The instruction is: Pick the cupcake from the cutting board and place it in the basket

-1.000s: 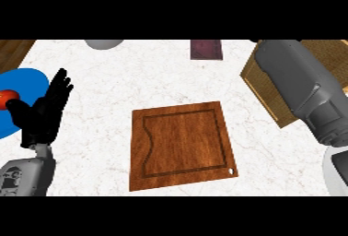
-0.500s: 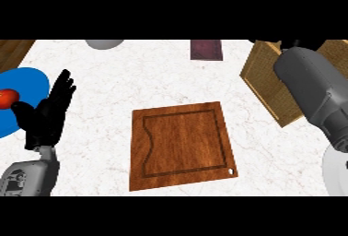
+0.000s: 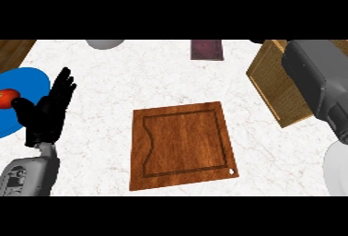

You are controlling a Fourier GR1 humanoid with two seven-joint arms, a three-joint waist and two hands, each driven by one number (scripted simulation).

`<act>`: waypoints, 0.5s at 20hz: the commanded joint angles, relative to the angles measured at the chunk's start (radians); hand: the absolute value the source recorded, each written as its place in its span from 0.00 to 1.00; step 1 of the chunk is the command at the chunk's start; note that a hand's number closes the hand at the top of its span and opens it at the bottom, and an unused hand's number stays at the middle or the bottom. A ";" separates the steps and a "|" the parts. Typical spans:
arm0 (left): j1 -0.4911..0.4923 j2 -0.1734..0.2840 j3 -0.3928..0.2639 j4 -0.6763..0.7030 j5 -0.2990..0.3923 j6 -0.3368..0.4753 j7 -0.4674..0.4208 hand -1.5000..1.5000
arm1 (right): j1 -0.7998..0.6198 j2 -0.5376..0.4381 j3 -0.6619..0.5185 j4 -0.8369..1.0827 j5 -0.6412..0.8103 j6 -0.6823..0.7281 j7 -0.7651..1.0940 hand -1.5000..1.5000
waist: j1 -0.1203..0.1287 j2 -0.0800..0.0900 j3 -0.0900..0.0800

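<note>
The wooden cutting board (image 3: 183, 145) lies in the middle of the counter with nothing on it. No cupcake shows anywhere. The wicker basket (image 3: 272, 90) stands at the right, and my grey right forearm (image 3: 319, 83) stretches over it and hides its right part. Of my right hand only a dark sliver (image 3: 255, 41) shows at the picture's top edge, so whether it holds anything is hidden. My left hand (image 3: 46, 115) rests open at the left, fingers up, away from the board.
A blue plate (image 3: 31, 80) with a red round fruit (image 3: 7, 97) lies at the left edge behind my left hand. A grey bowl (image 3: 104, 44) and a dark maroon block (image 3: 206, 50) sit at the far edge. A white plate (image 3: 337, 170) shows at the lower right.
My right forearm has moved farther away and to the right over the basket, and its hand has slid out past the top edge. The left hand has barely shifted.
</note>
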 commanded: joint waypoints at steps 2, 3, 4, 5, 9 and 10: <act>0.032 -0.024 -0.013 0.001 0.004 -0.010 -0.053 0.50 | -0.010 -0.050 -0.009 0.011 0.010 0.049 -0.012 1.00 | 0.009 0.008 0.002; 0.010 -0.009 0.006 0.031 0.007 -0.010 -0.039 0.50 | -0.048 -0.005 0.005 0.011 0.029 0.098 0.046 1.00 | 0.003 0.005 0.002; 0.018 -0.012 -0.001 0.032 -0.005 -0.007 -0.054 0.50 | -0.028 -0.024 -0.006 0.011 0.022 0.107 0.030 1.00 | -0.004 0.002 0.002; 0.013 -0.001 0.002 -0.016 0.012 -0.019 -0.010 0.50 | 0.005 -0.022 -0.022 0.011 0.007 0.107 0.031 1.00 | 0.005 0.004 0.003; -0.019 0.029 0.030 0.032 0.019 -0.033 -0.019 0.50 | 0.007 -0.046 -0.062 0.011 -0.031 0.272 0.005 1.00 | 0.012 0.013 0.003; -0.030 0.043 0.046 0.050 0.033 -0.046 -0.010 0.50 | 0.011 -0.038 -0.067 0.011 -0.032 0.273 0.002 1.00 | 0.005 0.009 0.002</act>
